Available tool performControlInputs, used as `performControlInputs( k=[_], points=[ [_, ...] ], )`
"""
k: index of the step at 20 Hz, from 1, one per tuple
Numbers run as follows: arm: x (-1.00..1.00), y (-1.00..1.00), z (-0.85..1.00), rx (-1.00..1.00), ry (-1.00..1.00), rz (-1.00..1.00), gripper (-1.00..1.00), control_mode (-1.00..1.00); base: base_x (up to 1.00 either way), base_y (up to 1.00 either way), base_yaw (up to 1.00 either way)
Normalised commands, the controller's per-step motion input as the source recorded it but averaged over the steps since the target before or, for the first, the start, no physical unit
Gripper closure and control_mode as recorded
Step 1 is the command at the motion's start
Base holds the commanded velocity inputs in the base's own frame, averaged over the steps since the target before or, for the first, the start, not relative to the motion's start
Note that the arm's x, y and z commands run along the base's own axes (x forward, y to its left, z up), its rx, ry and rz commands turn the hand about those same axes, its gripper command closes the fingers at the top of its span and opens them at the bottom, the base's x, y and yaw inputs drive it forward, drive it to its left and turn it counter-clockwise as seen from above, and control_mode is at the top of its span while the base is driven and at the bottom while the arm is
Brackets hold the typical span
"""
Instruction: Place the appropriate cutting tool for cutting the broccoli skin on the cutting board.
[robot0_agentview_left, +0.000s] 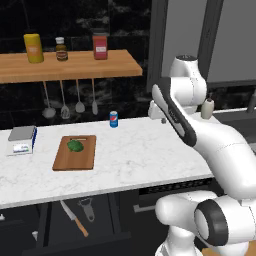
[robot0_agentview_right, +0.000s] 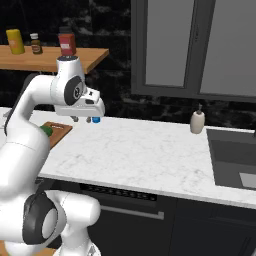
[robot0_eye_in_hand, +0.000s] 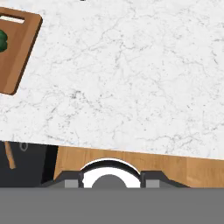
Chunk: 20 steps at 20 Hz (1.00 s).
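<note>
The knife (robot0_agentview_left: 74, 218) lies in the open drawer (robot0_agentview_left: 60, 235) below the counter, beside the grey peeler (robot0_agentview_left: 88, 208); it is judged light, rigid and sharp — grasp the wooden handle, not the smooth blade. The cutting board (robot0_agentview_left: 75, 153) carries the broccoli (robot0_agentview_left: 75, 145); the gripper (robot0_agentview_right: 84, 119) hangs over the counter holding nothing — jaw opening cannot be told.

- The arm (robot0_agentview_left: 220, 145) is made of glossy white, rounded shells, thick and smooth.
- Dark grey rings mark its joints; a large one sits on the base joint (robot0_agentview_left: 212, 222).
- A dark stripe runs along one upper link (robot0_agentview_left: 172, 114).
- The wrist (robot0_agentview_right: 75, 90) carries a round grey disc with a small mark.
- The white hand block (robot0_agentview_right: 85, 106) ends in small dark fingertips.
</note>
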Motion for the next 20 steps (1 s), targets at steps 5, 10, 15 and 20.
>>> performControlInputs(
  k=[5, 10, 15, 20],
  points=[
    [-0.38, 0.00, 0.00, 0.01, -0.06, 0.00, -1.00, -1.00, 0.00, 0.00, 0.00],
    [-0.89, 0.71, -0.44, 0.00, -0.08, -0.01, -1.00, -1.00, 0.00, 0.00, 0.00],
    [-0.52, 1.00, -0.80, -0.01, 0.00, 0.00, -1.00, -1.00, 0.00, 0.00, 0.00],
    [-0.24, 0.99, -0.92, 0.01, 0.00, 0.00, -1.00, -1.00, 0.00, 0.00, 0.00]
  ],
)
